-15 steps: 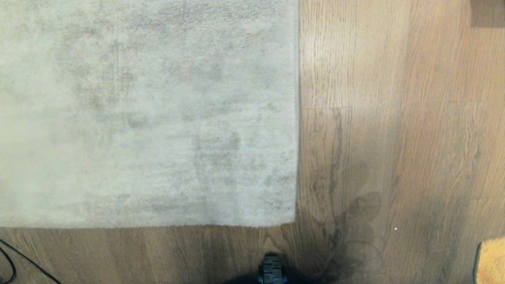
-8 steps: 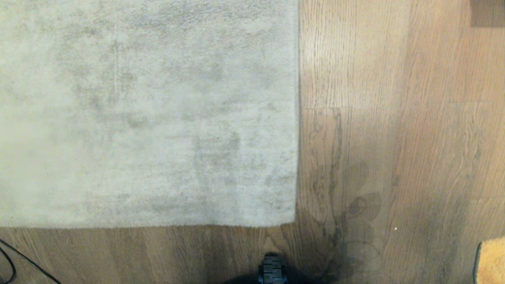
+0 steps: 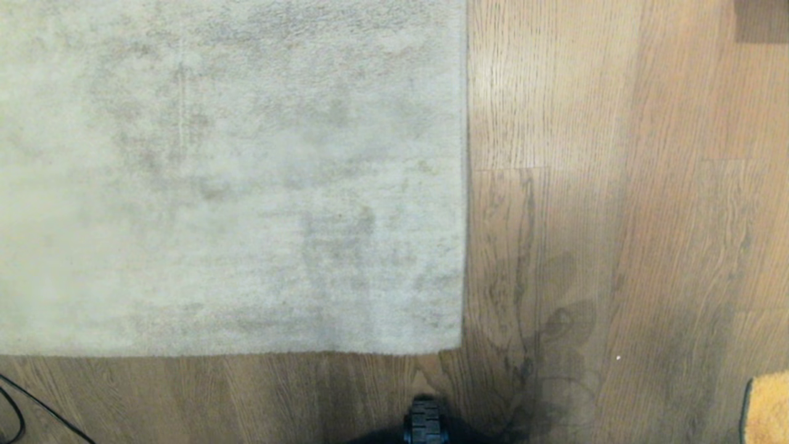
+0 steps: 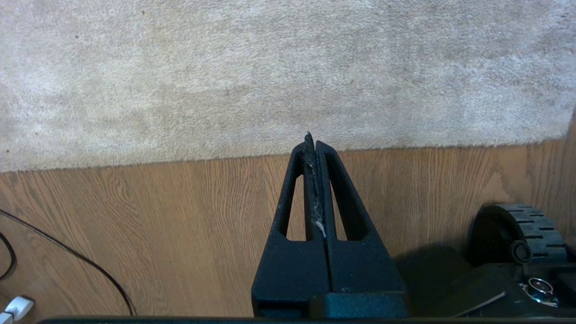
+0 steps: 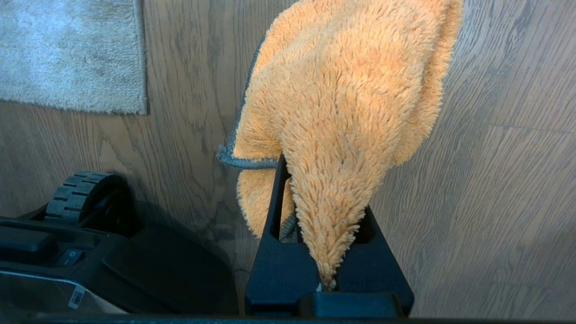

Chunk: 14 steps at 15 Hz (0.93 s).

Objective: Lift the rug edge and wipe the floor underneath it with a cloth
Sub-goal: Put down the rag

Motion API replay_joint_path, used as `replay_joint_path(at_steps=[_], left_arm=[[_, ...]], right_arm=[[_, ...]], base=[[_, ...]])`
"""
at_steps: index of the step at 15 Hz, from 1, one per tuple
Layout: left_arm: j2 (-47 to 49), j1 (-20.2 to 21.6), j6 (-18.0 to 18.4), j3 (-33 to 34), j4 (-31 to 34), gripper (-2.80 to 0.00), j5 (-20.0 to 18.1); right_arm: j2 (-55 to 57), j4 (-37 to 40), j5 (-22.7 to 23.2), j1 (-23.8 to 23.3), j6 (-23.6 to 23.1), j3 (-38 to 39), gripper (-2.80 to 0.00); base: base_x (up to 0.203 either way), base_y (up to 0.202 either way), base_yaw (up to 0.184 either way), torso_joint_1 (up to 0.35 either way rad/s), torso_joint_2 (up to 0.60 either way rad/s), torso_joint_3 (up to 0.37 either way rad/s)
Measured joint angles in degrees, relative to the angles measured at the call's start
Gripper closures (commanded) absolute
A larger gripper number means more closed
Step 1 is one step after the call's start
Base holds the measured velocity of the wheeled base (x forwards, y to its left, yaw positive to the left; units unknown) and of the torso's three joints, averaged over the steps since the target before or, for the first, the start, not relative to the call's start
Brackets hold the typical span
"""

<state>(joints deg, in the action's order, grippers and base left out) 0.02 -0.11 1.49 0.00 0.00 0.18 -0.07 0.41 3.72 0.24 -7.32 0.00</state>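
The mottled grey-beige rug (image 3: 234,179) lies flat on the wood-plank floor (image 3: 616,185). The rug edge (image 3: 464,185) runs straight down to a square corner (image 3: 459,350). My right gripper (image 5: 317,166) is shut on the fluffy orange cloth (image 5: 351,99), which drapes over its fingers (image 5: 273,211) and hangs above bare floor, right of the rug corner (image 5: 137,105). A bit of the cloth (image 3: 767,408) shows at the head view's lower right corner. My left gripper (image 4: 312,140) is shut with only lint between its jaws. It hovers over the floor (image 4: 157,211), just short of the rug's near edge (image 4: 180,157).
The robot's base wheel (image 3: 425,422) sits just below the rug corner; it also shows as wheel (image 4: 517,229) and wheel (image 5: 83,195). A black cable (image 3: 18,407) trails on the floor at the lower left, with a white plug (image 4: 18,308) near it.
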Motion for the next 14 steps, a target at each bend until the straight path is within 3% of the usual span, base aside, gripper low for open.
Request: replay_joint_path(at_steps=[14], left_arm=[[0.0,0.0,0.07,0.0,0.07,0.0,0.04]], right_arm=[[0.0,0.02,0.02,0.0,0.01,0.0,0.0]], base=[[0.0,0.0,0.0,0.0,0.0,0.0]])
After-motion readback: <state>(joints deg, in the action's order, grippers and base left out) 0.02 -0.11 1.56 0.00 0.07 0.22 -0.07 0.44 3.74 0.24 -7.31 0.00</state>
